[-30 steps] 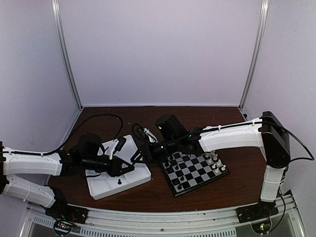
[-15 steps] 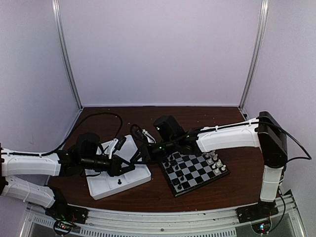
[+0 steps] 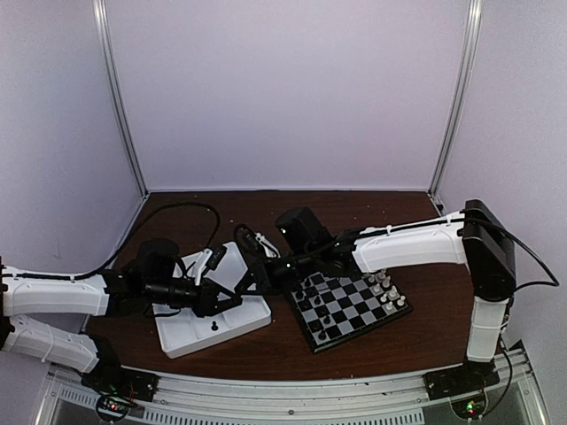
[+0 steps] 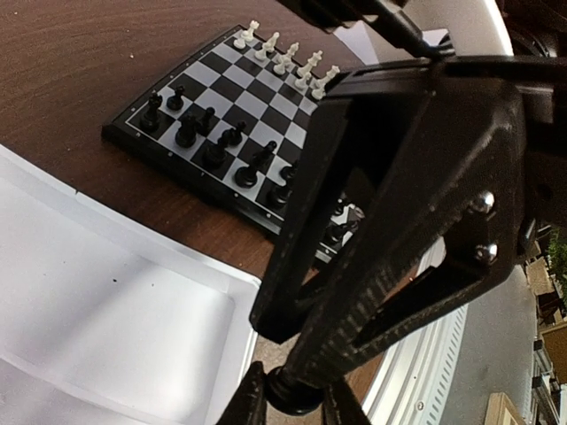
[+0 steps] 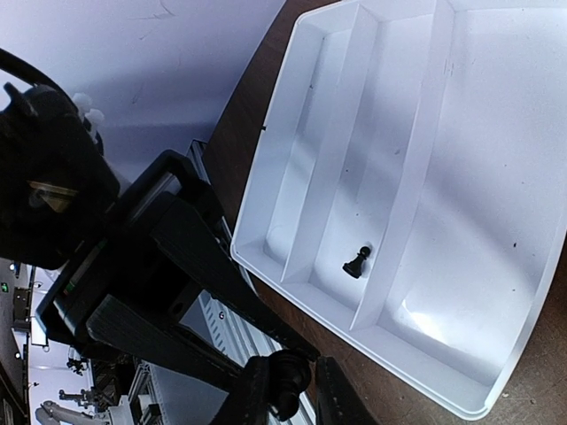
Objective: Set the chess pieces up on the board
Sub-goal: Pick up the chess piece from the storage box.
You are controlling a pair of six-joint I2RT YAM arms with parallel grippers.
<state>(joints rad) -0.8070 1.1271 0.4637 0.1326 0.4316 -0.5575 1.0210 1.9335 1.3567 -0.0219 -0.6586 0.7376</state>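
A black chess piece (image 5: 285, 382) is gripped by the left pincer (image 4: 297, 405) just left of the board (image 4: 232, 88), beside the white tray (image 5: 483, 168). The right pincer (image 5: 284, 398) seems clenched on it too.

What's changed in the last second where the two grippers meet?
The right gripper eased slightly left toward the left gripper and closed its jaws on the black chess piece that the left gripper holds. Unchanged: the left gripper's grip, the lone black piece in the white tray, and the pieces on the board.
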